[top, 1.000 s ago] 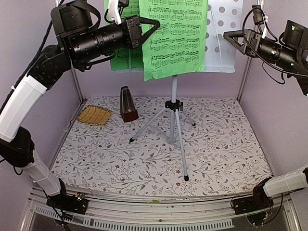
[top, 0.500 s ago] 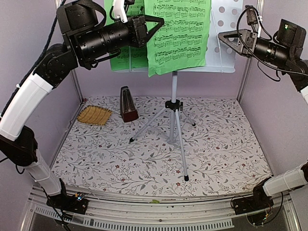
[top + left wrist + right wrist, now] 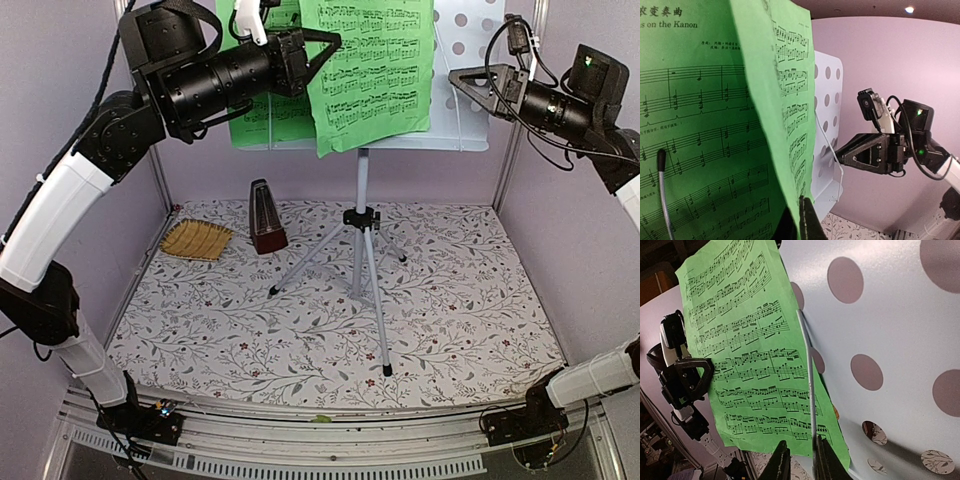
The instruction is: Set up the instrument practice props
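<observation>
Left gripper (image 3: pixel 799 222) pinches green paper music booklet (image 3: pixel 700 125), keep taut. Right gripper (image 3: pixel 801 452) narrow, thin silver wire (image 3: pixel 809 370) between jaws: swing slowly over page.

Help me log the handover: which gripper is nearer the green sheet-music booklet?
Left. The left gripper pinches a page of the green booklet; the right gripper is off its right edge, at the music stand.

One pale blue perforated music stand (image 3: pixel 362 180) on three silver tripod legs (image 3: pixel 377 310). One green sheet-music booklet (image 3: pixel 375 70), two pages showing. One dark reddish-brown pyramid metronome (image 3: pixel 266 217). One tan woven straw mat (image 3: pixel 196 240). Two robot arms (image 3: pixel 60 210), each with one black gripper: left gripper (image 3: pixel 333 43), right gripper (image 3: pixel 455 76). One floral tabletop (image 3: pixel 450 320).
</observation>
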You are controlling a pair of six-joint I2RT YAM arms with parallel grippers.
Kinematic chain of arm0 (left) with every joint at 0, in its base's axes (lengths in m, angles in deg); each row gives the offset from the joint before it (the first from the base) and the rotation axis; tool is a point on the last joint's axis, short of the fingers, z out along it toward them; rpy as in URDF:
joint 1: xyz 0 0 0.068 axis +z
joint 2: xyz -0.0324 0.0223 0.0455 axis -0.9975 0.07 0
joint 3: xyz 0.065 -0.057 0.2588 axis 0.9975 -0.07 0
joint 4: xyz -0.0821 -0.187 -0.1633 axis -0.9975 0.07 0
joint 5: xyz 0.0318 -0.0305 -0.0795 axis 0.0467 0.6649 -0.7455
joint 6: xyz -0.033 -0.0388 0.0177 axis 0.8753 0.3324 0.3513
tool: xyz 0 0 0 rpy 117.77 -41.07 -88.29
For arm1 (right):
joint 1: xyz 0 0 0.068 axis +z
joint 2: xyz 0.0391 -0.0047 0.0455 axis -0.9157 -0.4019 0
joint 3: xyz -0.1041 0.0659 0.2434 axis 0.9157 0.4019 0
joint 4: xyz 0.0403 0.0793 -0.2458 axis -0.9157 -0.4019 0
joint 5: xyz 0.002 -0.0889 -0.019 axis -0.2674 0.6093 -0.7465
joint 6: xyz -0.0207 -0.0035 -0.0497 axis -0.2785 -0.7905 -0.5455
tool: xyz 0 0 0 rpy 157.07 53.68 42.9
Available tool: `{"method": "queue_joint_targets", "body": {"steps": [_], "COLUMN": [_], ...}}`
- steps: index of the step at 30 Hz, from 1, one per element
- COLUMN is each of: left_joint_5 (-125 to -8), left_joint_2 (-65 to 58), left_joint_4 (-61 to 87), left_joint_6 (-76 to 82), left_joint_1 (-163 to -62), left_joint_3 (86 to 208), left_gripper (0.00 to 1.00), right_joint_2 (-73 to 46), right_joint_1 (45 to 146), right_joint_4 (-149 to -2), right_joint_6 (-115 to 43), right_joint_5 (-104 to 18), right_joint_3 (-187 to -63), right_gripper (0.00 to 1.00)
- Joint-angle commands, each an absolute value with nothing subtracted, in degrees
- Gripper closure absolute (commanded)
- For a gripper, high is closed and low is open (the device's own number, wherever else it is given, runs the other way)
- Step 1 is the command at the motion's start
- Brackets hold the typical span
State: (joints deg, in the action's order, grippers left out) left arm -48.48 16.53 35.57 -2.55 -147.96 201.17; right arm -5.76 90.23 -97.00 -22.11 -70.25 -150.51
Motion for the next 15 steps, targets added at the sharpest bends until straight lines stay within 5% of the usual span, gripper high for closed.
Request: {"method": "queue_joint_targets", "body": {"steps": [1,8,15], "left_joint_5": [-47.94,-47.2,-47.47], "left_joint_2": [17.32,17.04,17.37], "left_joint_4": [33.47,33.6,33.42], "left_joint_6": [-4.1,-4.68,-4.95], "left_joint_1": [-147.55,-147.57,-147.51], "left_joint_3": [202.78,202.66,202.61], "left_gripper": [1.0,1.0,1.0], "right_joint_2": [-5.28,-5.45,-5.42], "right_joint_1": [90.02,90.08,90.04], "right_joint_4": [-94.08,-93.07,-92.36], "right_joint_6": [-21.17,-21.58,-20.98], "right_joint_5": [-71.24,-70.76,-71.32], "right_joint_3": [-149.16,-148.86,-148.32], "right_gripper": [0.8,0.79,0.94]}}
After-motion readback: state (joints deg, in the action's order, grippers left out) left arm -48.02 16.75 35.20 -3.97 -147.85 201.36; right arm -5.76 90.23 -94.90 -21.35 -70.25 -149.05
